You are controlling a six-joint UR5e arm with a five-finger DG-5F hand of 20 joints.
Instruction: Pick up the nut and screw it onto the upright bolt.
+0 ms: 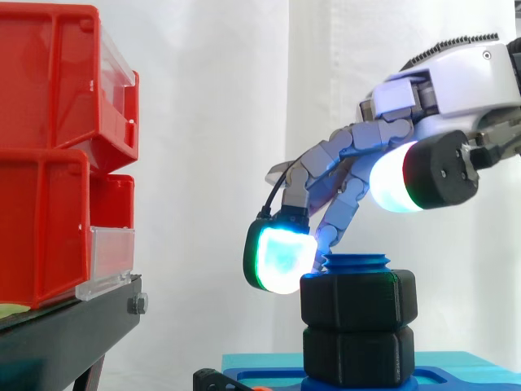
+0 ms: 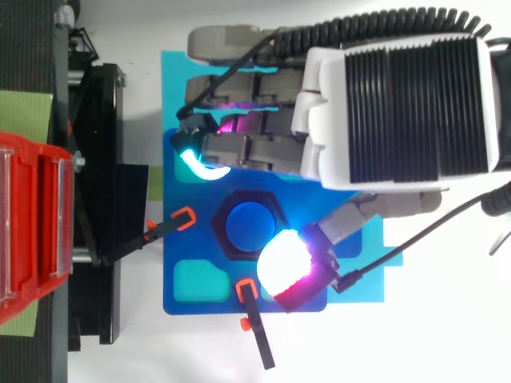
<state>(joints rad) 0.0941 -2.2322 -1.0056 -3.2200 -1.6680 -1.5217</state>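
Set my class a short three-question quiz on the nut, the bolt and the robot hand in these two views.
1. True or false: the upper nut sits directly on the lower nut, both around the blue bolt.
2. Multiple choice: in the side view, the red bins stand on which side of the bolt? A) left B) right C) straight above
3. Complete: the hand hangs ___ the upper nut.

Key: 1 true; 2 A; 3 above.
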